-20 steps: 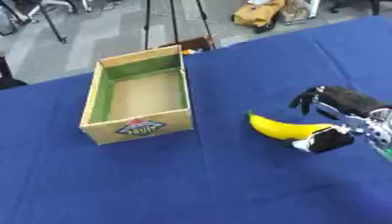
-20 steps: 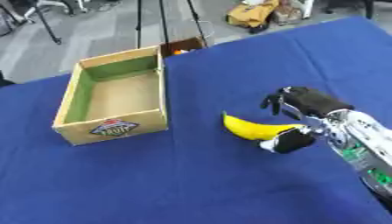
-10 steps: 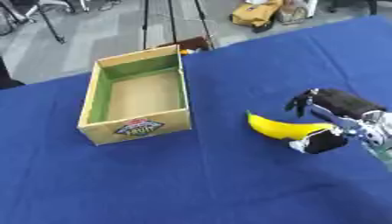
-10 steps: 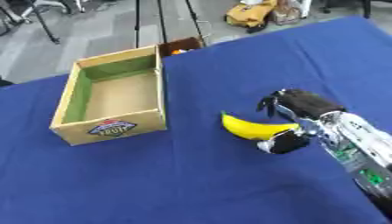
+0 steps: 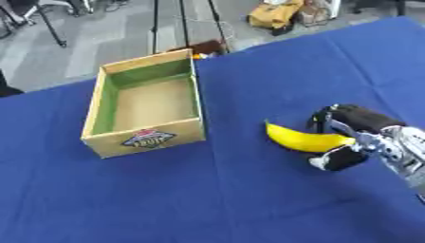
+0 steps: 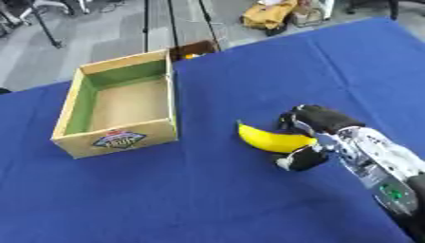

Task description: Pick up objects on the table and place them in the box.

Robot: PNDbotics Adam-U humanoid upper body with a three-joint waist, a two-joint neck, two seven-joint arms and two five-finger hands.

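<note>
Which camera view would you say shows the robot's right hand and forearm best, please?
The right eye view: the right hand, its fingers still open on either side of the yellow banana, shows with much of the forearm behind it. The left eye view shows the same open hand, but the picture's edge cuts off most of the forearm.

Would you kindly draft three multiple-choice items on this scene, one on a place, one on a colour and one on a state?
1. Where is the banana?
A. in the box
B. on the blue cloth, right of the box
C. on the floor

2. What colour lines the inner walls of the box?
A. green
B. red
C. white

3. What is the right hand doing?
A. lying flat and open
B. held astride the banana
C. gripping the box

Key: B, the banana lies beside the box; A, green walls show; B, fingers and thumb flank the banana.
</note>
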